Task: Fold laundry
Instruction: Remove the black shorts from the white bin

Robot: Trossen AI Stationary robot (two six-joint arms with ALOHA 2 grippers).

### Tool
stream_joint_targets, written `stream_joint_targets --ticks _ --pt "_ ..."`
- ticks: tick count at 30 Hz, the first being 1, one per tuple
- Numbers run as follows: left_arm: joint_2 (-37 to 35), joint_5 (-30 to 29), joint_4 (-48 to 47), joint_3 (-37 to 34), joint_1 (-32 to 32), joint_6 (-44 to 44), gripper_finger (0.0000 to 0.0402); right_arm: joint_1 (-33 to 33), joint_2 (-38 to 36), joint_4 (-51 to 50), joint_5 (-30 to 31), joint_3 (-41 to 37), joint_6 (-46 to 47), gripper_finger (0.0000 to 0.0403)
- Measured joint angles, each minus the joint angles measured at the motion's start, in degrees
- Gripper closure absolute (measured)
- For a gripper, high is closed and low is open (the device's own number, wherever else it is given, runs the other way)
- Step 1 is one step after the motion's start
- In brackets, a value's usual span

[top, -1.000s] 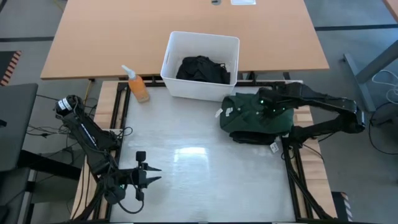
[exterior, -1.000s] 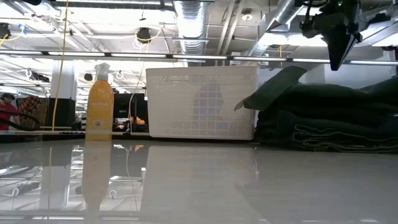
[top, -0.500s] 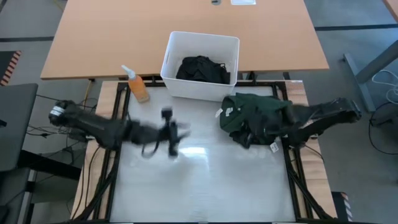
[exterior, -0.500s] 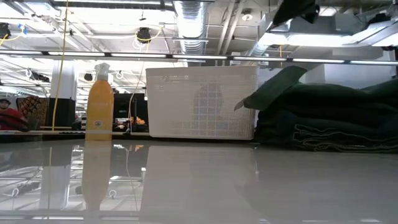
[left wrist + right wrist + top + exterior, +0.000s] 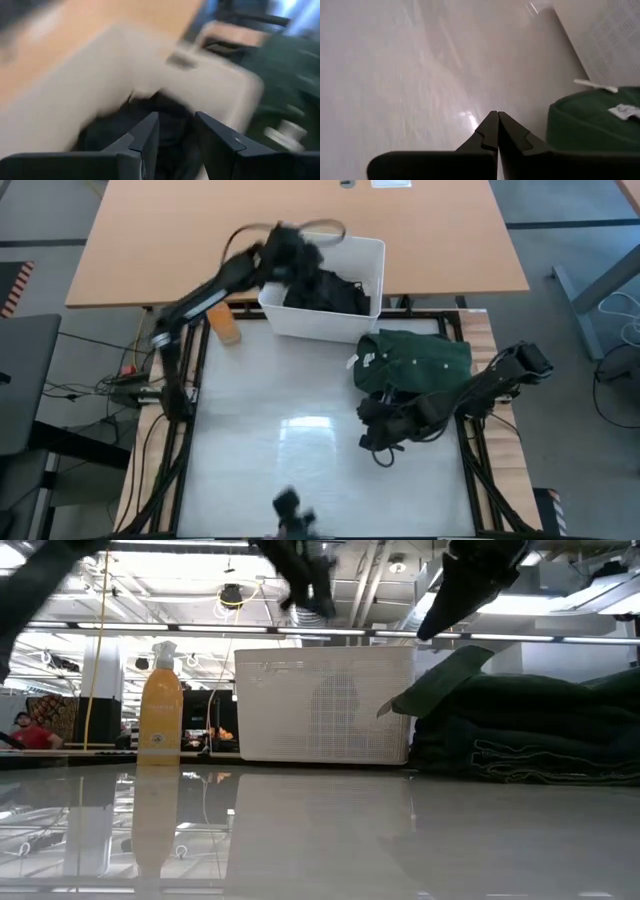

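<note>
Black laundry [image 5: 325,290] lies heaped in the white bin [image 5: 275,275] at the table's far edge. My left gripper [image 5: 285,242] hovers over the bin's far left corner, open, and in the left wrist view its fingers [image 5: 145,137] stand above the black cloth [image 5: 172,117]. A folded dark green garment [image 5: 415,358] rests flat on the table's right side, seen also in the low view [image 5: 530,735]. My right gripper [image 5: 372,440] is shut and hangs over bare table near the green garment's [image 5: 592,125] near left corner.
An orange spray bottle [image 5: 222,318] stands left of the bin. A wooden desk [image 5: 300,210] lies beyond the table. A white tag [image 5: 441,417] lies by the green garment. Bare tabletop [image 5: 280,440] stretches across the middle and left. A small dark blurred shape [image 5: 290,505] shows at the near edge.
My left arm has swung fast from the table's near left corner, across the middle, up to the far edge above the bin. My right gripper has left the top of the green garment and moved toward the near left, over bare table. The green garment has stayed put.
</note>
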Motion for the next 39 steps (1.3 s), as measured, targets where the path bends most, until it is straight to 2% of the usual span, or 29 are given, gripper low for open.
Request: stream_joint_targets --ticks 2,3,6,8,10,15,19,22,24,27,30,33,35,37,39 --pt "9.13 1.86 -7.92 12.12 3.69 -8.94 0.0278 -0.03 1.10 -0.10 -0.26 0.00 0.97 0.0377" --pt "12.43 3.20 -9.34 14.25 5.29 -12.52 0.0274 -0.04 1.43 -0.13 -0.44 0.00 1.16 0.0377" --pt "12.40 13.69 2.77 4.95 9.15 -23.54 0.0258 -0.02 1.51 -0.65 -0.71 -0.06 1.15 0.0377" --pt "12.39 20.27 9.75 2.04 10.96 -28.66 0.0246 -0.02 1.41 -1.20 -0.75 -0.07 1.17 0.0377" --pt "12.27 24.74 10.26 0.25 12.68 -30.79 0.0232 -0.02 1.18 -2.13 -0.77 -0.09 0.87 0.0377" --pt "12.61 22.02 8.44 -1.36 12.66 -24.02 0.0206 -1.90 1.05 -3.50 -0.74 -0.09 -2.15 0.0377" --pt "11.19 23.42 4.11 3.33 12.61 -20.30 0.0200 -6.82 -1.06 -2.20 -0.87 -0.14 -7.27 0.0377" --pt "8.49 17.98 -3.92 8.39 12.77 -14.95 0.0202 -12.55 -6.00 4.17 -2.22 -0.15 -14.91 0.0377" --pt "5.83 11.52 -10.67 10.92 12.00 -9.91 0.0204 -17.68 -9.43 11.25 -6.93 -0.13 -21.13 0.0377" --pt "1.30 1.70 -19.22 11.46 10.03 -4.12 0.0204 -28.41 -12.80 22.19 -17.42 -0.02 -27.48 0.0374" --pt "-1.71 -3.11 -25.38 11.12 8.70 -1.63 0.0205 -41.44 -12.40 29.39 -27.23 0.33 -27.91 0.0355" --pt "-3.95 -3.60 -29.32 11.07 8.33 -0.78 0.0205 -53.71 -6.94 29.94 -40.93 4.34 -23.49 0.0331" --pt "-5.21 -3.61 -31.17 11.07 8.34 -0.44 0.0205 -59.29 -1.63 28.47 -48.50 8.86 -20.98 0.0312" --pt "-6.03 -3.44 -31.72 11.07 8.34 0.04 0.0205 -62.65 3.95 23.87 -52.34 15.35 -19.97 0.0290" --pt "-6.68 -3.40 -32.12 11.05 8.34 0.42 0.0205 -64.79 9.04 16.86 -53.31 23.60 -20.46 0.0264"
